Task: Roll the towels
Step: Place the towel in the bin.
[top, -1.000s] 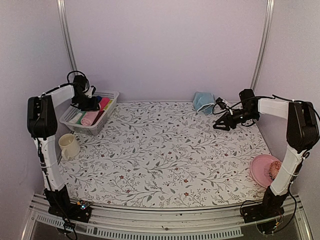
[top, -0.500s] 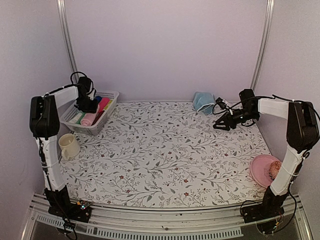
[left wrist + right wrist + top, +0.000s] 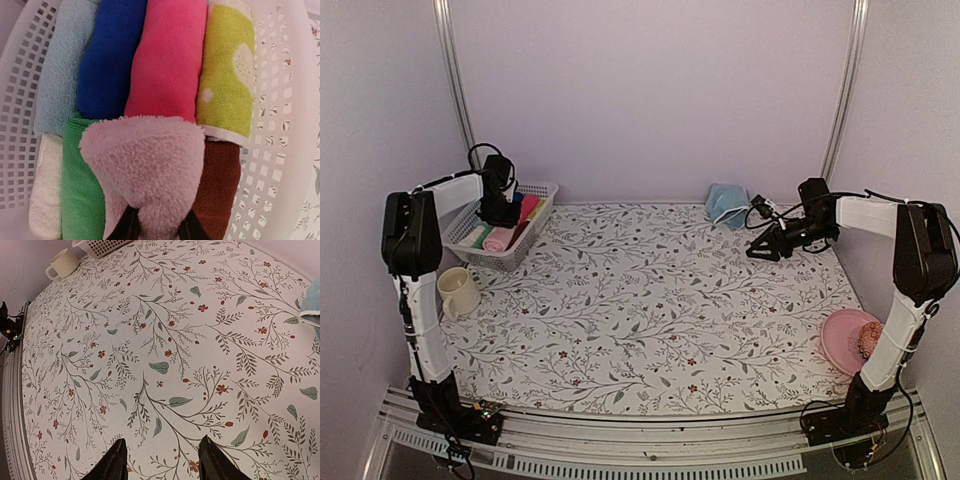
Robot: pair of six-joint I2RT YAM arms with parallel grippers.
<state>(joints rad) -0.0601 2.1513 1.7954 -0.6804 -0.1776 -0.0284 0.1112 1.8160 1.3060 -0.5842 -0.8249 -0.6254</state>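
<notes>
- Pink towel (image 3: 145, 165) found in basket (image 3: 285, 100), at 10 o'clock corner of surface (image 3: 640, 300).
- Towel rolled, between green and brown rolls; long axis along theirs. Bulk lies at 12 o'clock from left pincer (image 3: 160, 227) in wrist view.
- Left pincer clamped on towel's near end, fingers close together.
- Blue towel (image 3: 725, 205) crumpled at far edge, 1 o'clock in top view.
- It is seen at 11 o'clock from right pincer (image 3: 755, 250), near but apart; right arm nearer.
- Right pincer held apart above surface: nothing between, nothing touched.
</notes>
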